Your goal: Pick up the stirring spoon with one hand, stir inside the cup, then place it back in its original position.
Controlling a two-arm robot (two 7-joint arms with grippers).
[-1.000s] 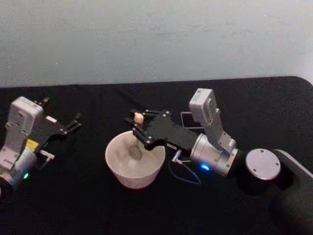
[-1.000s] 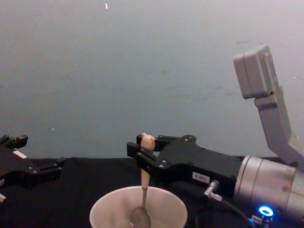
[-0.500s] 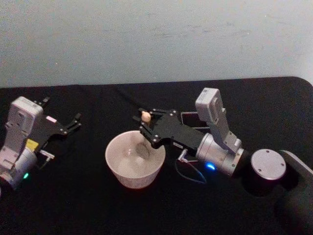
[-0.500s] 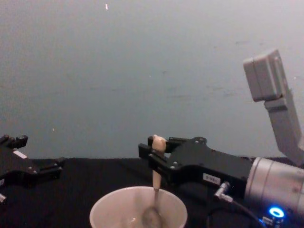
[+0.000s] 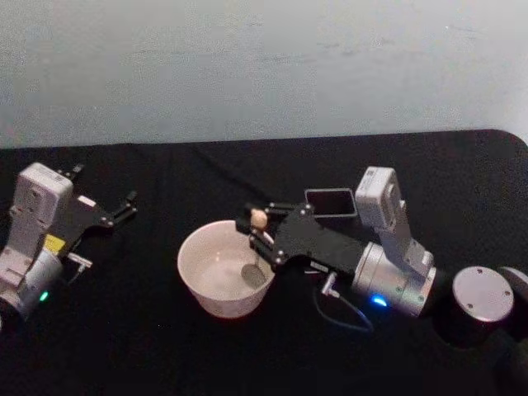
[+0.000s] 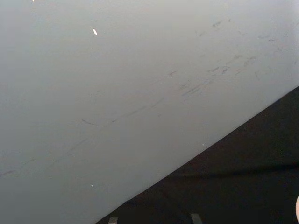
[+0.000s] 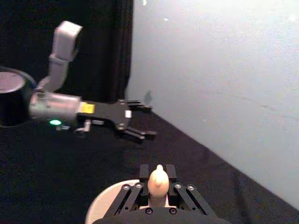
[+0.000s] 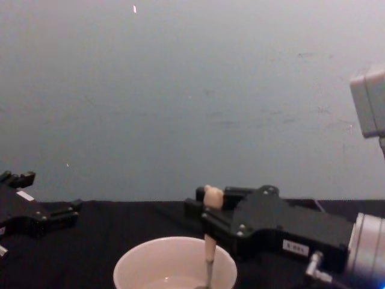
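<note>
My right claw [image 5: 257,229] clamps the spoon [image 8: 209,244] just under its bear head, stem dropping below into the cup [image 5: 191,247], left claw [image 5: 125,204] parked wide at left

One cup [image 5: 216,299], cream-white and round, on one black table [image 5: 124,346]. One stirring spoon [image 5: 258,219], bear-headed, standing in that cup. One dark holder [image 5: 330,202], at about two o'clock from the cup. Two grippers: the right gripper [image 5: 257,231] at three o'clock from the cup, jaws closed on the stirring spoon's handle; the left gripper [image 5: 129,206] at ten o'clock, well apart, jaws spread. One pale wall [image 5: 264,66] behind.
</note>
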